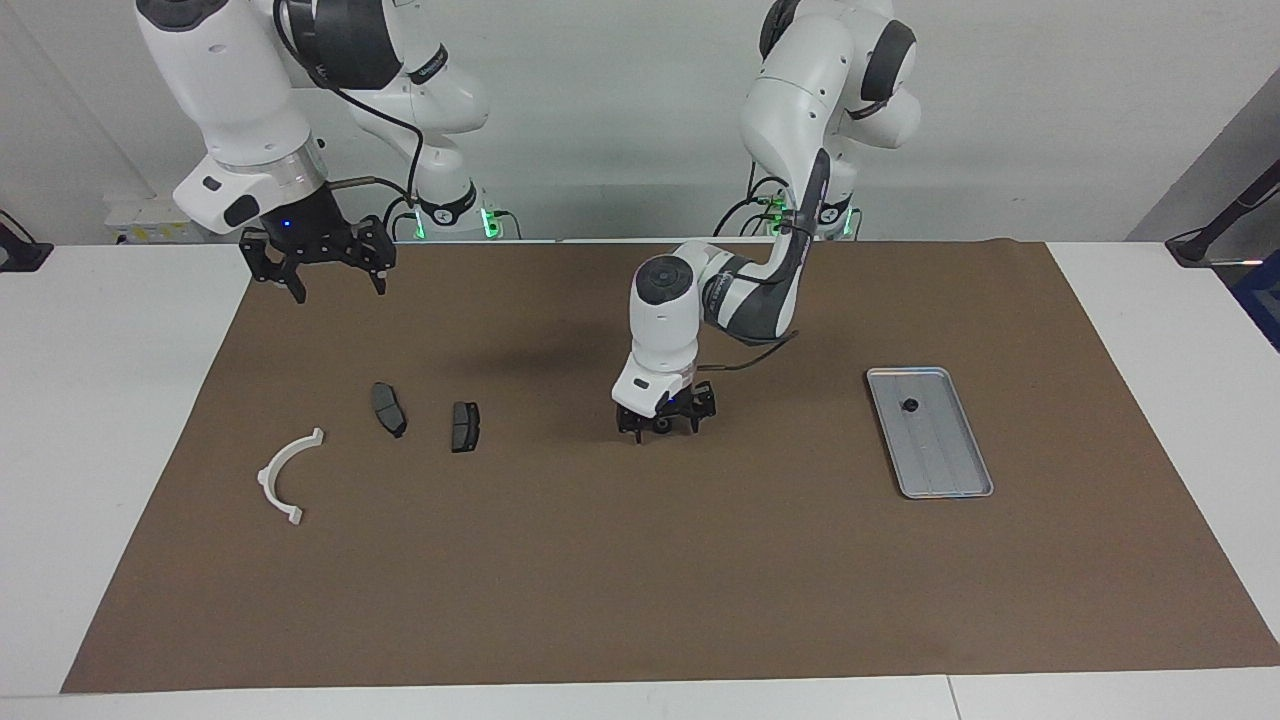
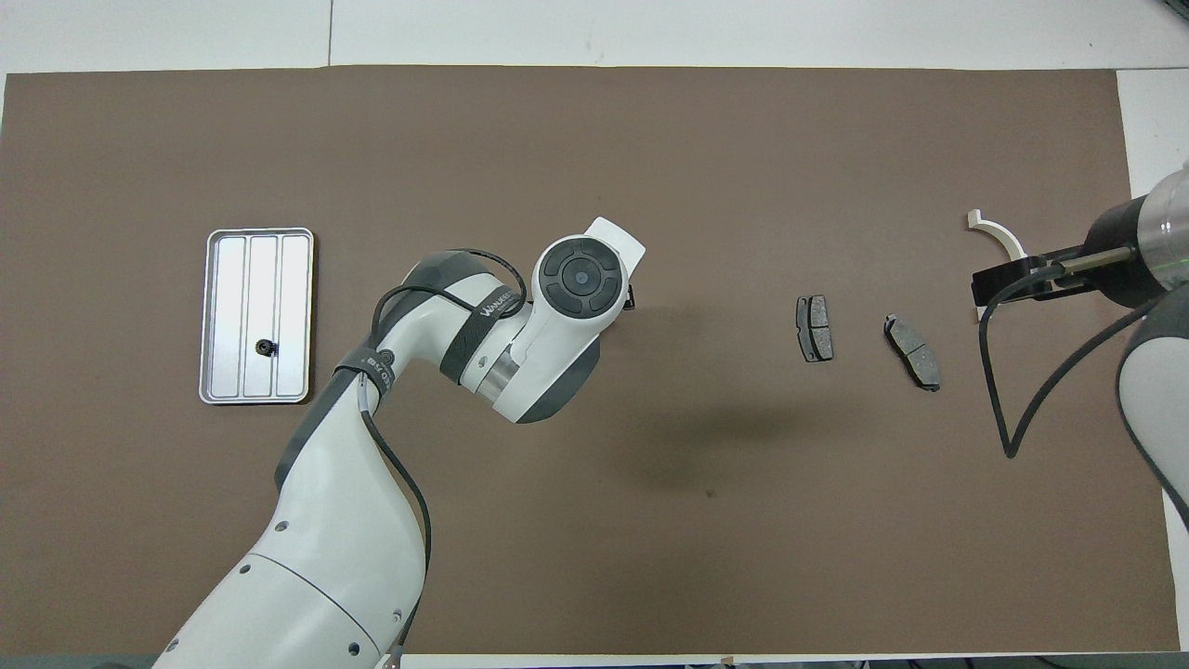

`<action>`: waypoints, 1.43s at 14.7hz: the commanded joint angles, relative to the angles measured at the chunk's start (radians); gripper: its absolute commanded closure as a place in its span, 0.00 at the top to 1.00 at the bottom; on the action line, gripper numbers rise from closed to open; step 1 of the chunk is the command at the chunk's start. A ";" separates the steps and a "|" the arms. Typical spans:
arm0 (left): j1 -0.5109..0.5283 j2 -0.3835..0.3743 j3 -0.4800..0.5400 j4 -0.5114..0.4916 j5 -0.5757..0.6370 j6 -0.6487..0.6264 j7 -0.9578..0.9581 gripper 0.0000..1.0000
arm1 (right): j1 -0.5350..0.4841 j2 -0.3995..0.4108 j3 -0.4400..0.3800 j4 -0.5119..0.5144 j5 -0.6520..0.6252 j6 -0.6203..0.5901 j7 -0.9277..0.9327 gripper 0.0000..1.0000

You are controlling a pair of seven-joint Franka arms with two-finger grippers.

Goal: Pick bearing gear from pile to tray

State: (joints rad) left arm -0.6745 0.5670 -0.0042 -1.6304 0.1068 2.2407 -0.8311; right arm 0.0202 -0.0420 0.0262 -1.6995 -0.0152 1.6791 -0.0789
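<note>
Left end effector [image 1: 660, 428] spread, low at mat [image 1: 640, 600] between brake pads [image 1: 465, 426] and tray [image 1: 929, 432], likely for another small part. Right end effector [image 1: 325, 278] spread, waiting.

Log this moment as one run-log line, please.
left gripper: low over mat, jaws open | right gripper: raised, waiting, open | tray: one bearing gear in | brake pads, bracket: on mat

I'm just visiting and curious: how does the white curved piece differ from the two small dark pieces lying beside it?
The white bracket is a thin open half-ring; each brake pad is a solid, blocky dark grey slab. The white bracket is also clearly larger and lies nearer the right arm's end of the table. All three lie flat on the brown mat, apart and untouched.
</note>
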 commanded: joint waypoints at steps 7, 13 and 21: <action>-0.031 -0.006 0.017 -0.037 0.016 0.011 -0.026 0.48 | -0.013 -0.010 0.003 -0.014 0.018 0.019 -0.025 1.00; -0.025 -0.004 0.018 -0.020 0.002 0.011 -0.083 0.00 | -0.011 -0.010 0.003 -0.011 0.018 0.019 -0.025 1.00; 0.201 -0.229 0.020 -0.040 -0.074 -0.243 0.216 0.00 | -0.010 -0.015 0.004 0.034 0.020 0.008 -0.024 1.00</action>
State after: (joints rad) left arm -0.5674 0.4519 0.0231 -1.6196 0.0832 2.0830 -0.7646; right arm 0.0197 -0.0465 0.0273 -1.6702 -0.0145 1.6913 -0.0789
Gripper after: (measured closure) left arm 0.687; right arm 0.000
